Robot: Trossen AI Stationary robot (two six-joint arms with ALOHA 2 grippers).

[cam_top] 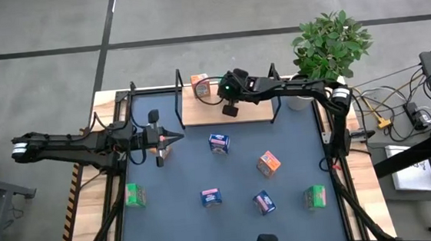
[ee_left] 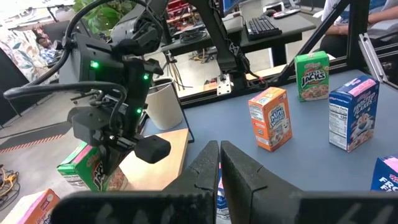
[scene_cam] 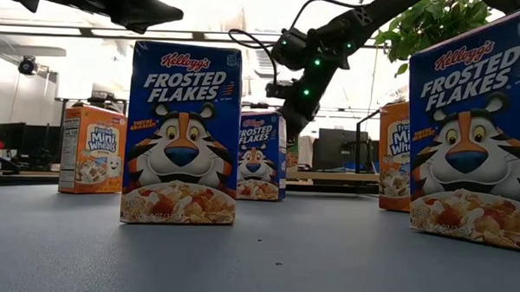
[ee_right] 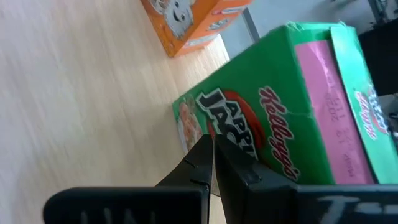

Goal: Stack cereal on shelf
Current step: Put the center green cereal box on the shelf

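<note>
Cereal: two boxes on the shelf [cam_top: 199, 114], an orange box [cam_top: 200, 85] and a green box [ee_right: 292, 112]; on the counter [cam_top: 176, 208] lie three blue, two green and one orange, with another orange glimpsed under the left gripper [cam_top: 180, 136]. Right gripper [ee_right: 210, 149], jaws together and empty, hovers just beside the shelved green box, its long axis running away from the jaws. Left jaws together, over the counter's left side, nearer the loose boxes.
</note>
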